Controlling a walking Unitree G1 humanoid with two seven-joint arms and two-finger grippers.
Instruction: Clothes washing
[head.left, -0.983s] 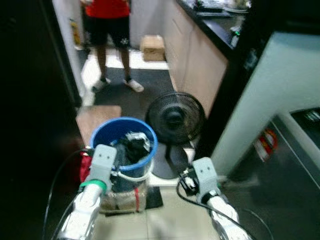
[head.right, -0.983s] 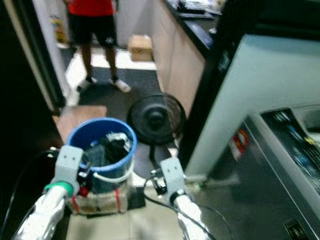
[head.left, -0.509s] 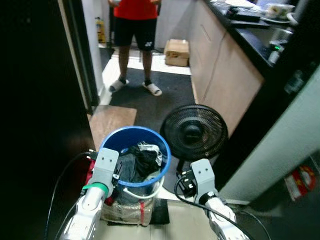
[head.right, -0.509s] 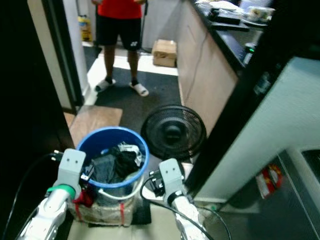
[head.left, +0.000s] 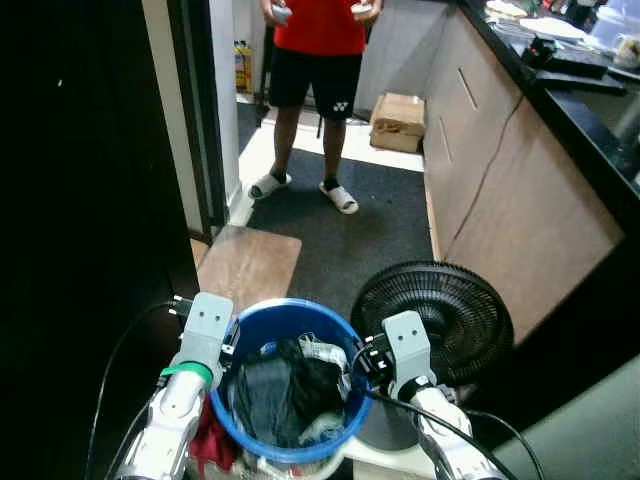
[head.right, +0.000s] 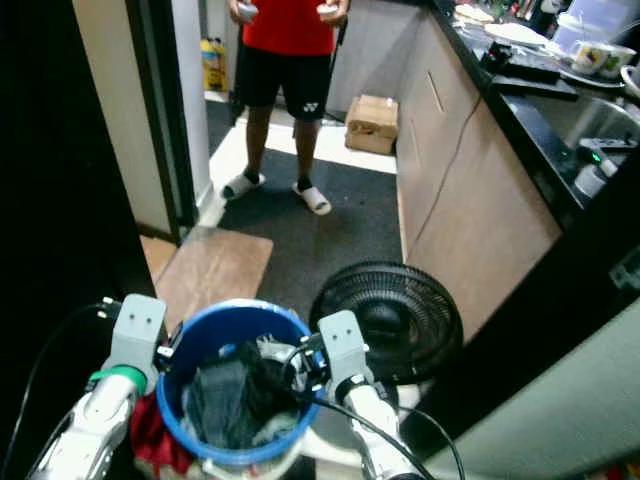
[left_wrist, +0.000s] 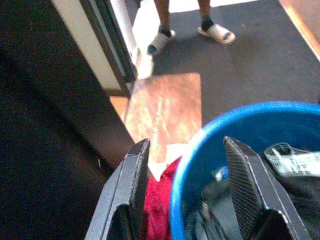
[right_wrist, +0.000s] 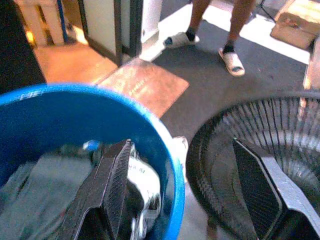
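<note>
A blue bucket (head.left: 286, 309) stands on a strapped brown package right before me, holding dark clothes (head.left: 284, 386) and a white-labelled piece (right_wrist: 142, 183). A red cloth (left_wrist: 157, 205) lies by its base on my left. My left gripper (left_wrist: 186, 186) is open, its two fingers standing on either side of the bucket's left rim. My right gripper (right_wrist: 183, 190) is open as well and straddles the right rim, with one finger (right_wrist: 111, 191) over the clothes and the other toward the fan.
A black floor fan (head.left: 438, 322) stands just right of the bucket. A person (head.left: 320, 60) in a red shirt stands down the corridor on a dark mat. A wooden board (head.left: 250, 264), a cardboard box (head.left: 398, 120), cabinets (head.left: 505, 170) on the right, a dark door on the left.
The whole view has swung left, so the white appliance on the right has gone. The bucket now sits between my two grippers rather than in front of the left one.
</note>
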